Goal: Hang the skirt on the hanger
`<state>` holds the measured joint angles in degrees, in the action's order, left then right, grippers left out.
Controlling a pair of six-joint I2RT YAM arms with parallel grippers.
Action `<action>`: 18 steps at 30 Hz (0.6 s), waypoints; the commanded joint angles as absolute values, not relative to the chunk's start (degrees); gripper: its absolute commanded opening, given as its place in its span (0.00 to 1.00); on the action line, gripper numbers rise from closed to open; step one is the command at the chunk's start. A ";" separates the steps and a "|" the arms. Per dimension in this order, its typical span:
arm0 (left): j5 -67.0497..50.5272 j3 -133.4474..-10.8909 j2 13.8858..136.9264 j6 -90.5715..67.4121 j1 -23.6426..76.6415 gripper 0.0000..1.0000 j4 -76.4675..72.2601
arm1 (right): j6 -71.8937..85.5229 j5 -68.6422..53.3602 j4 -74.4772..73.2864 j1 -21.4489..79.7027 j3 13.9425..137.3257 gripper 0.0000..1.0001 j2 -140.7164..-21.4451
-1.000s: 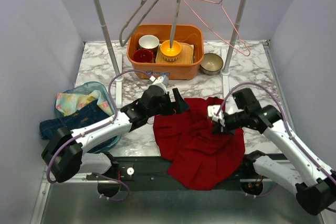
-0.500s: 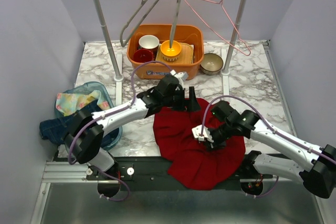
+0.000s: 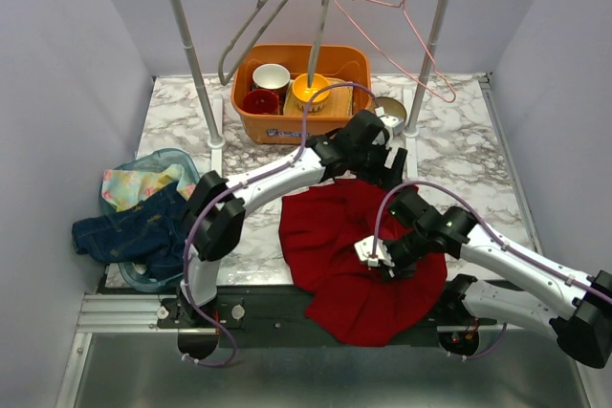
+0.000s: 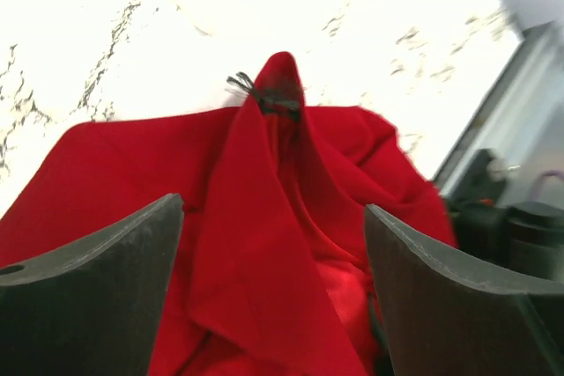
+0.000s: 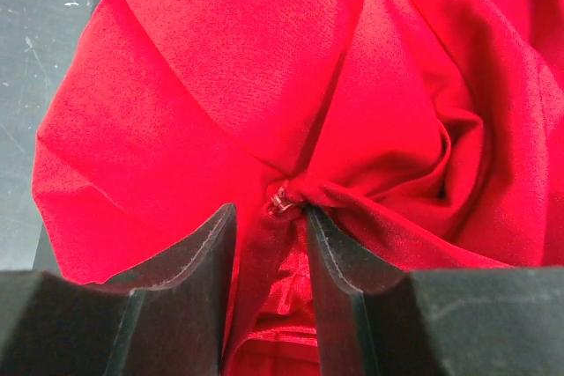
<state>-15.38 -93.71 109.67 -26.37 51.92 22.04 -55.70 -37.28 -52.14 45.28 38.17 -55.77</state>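
The red skirt (image 3: 335,246) lies crumpled at the table's near edge and hangs over it. A pink wire hanger (image 3: 402,31) and grey hangers (image 3: 253,31) hang on the rail at the back. My left gripper (image 3: 390,167) reaches far right over the skirt's far edge. It is open, with the skirt (image 4: 264,217) below its spread fingers (image 4: 273,209). My right gripper (image 3: 381,263) sits on the skirt's middle, its jaws (image 5: 269,213) partly open around a gathered fold of the skirt (image 5: 220,85) beside a small metal clasp (image 5: 282,202).
An orange bin (image 3: 287,126) with bowls stands under the rail. A bowl (image 3: 387,114) stands beside the right rack post (image 3: 426,64), and the left post (image 3: 196,74) rises opposite. A blue basin (image 3: 120,269) with jeans (image 3: 124,231) is at the left.
My left arm has swung from the skirt's far left edge to its far right, gripper open throughout. My right gripper has moved left and nearer onto the skirt's middle and opened partly around a fold.
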 commanded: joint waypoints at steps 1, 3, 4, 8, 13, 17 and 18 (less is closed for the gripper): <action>-9.76 -99.31 115.04 -18.64 53.17 0.91 31.90 | -57.04 -37.53 -52.74 45.62 37.35 0.45 -53.70; -8.62 -102.47 117.68 -17.23 53.17 0.87 33.30 | -56.87 -37.44 -52.65 45.70 37.18 0.45 -53.18; -8.35 -103.52 118.64 -16.88 53.26 0.84 34.70 | -56.78 -37.18 -52.47 45.62 37.09 0.45 -53.26; -8.17 -110.46 123.82 -15.30 53.96 0.74 38.31 | -56.69 -36.65 -52.12 45.70 37.00 0.45 -53.70; -6.68 -112.50 125.51 -14.68 53.96 0.39 40.34 | -56.78 -34.90 -53.34 45.62 37.26 0.45 -53.88; -5.10 -109.79 123.23 -14.94 53.35 0.00 40.25 | -56.34 -31.12 -55.19 45.62 37.79 0.44 -52.56; -4.66 -108.47 122.18 -15.29 53.18 0.00 39.82 | -56.16 -30.42 -55.72 45.53 37.97 0.44 -52.30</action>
<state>-8.08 -110.85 125.27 -15.64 53.74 38.37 -56.05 -35.03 -52.58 45.32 37.74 -53.80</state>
